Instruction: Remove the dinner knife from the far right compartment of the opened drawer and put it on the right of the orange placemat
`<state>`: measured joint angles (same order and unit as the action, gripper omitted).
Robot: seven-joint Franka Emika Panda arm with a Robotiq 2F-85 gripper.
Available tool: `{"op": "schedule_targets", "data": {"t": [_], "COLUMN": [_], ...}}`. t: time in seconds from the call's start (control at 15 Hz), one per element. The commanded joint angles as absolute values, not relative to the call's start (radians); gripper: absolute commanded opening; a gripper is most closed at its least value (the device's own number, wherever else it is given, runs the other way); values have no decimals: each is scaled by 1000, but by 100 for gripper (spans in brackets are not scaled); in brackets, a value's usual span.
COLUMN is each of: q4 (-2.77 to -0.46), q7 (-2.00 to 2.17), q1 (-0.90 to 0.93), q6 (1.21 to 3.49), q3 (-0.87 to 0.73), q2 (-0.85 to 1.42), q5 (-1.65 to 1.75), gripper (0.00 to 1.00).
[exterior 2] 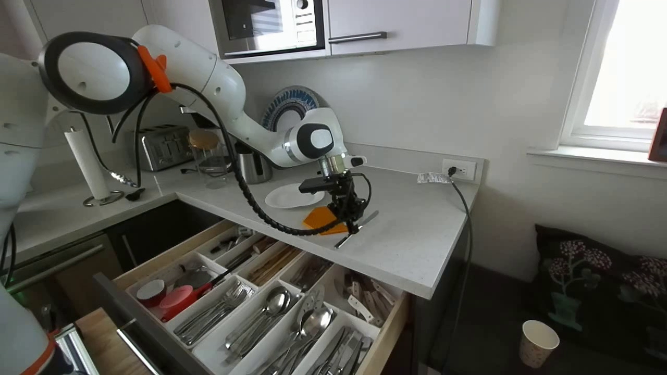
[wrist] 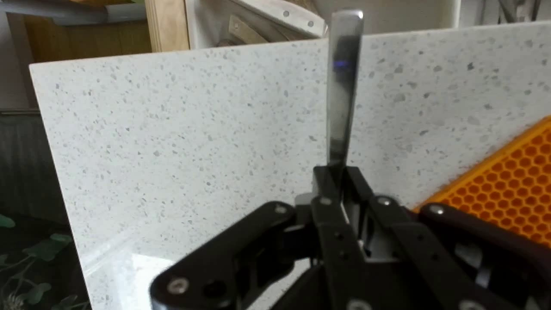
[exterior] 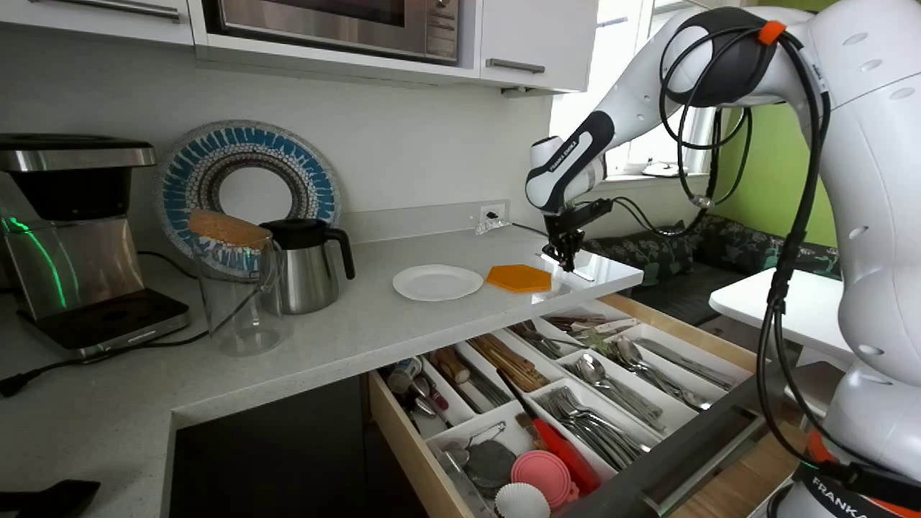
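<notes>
The orange placemat (exterior: 519, 278) lies on the counter beside the white plate; it also shows in an exterior view (exterior 2: 315, 216) and at the right of the wrist view (wrist: 512, 189). My gripper (wrist: 338, 174) is shut on the dinner knife (wrist: 343, 82), whose handle end points toward the drawer. In an exterior view the gripper (exterior 2: 354, 226) and knife (exterior 2: 371, 216) are right of the placemat, low over the counter. I cannot tell whether the knife touches it. The drawer (exterior: 417, 450) stands open below. Its far right compartment (exterior: 709, 358) holds several knives.
The white plate (exterior: 437, 283) is left of the placemat. The counter's front edge and right end are close to the gripper. A cable runs from the wall outlet (exterior 2: 464, 170). A steel jug (exterior: 309, 270) and a glass jar (exterior: 241, 302) stand farther left.
</notes>
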<state>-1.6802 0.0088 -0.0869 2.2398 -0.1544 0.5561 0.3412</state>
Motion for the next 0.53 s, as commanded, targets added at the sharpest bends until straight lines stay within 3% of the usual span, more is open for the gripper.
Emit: {"op": "schedule_targets", "data": {"t": [0.0, 0.47], "q4": [-1624, -1570], "q7": [-49, -125], "q1": [-103, -124], "q6": [2197, 2183], "q3": [-140, -130], "q2": [589, 631], "q5": [304, 258], "gripper": [3, 3]}}
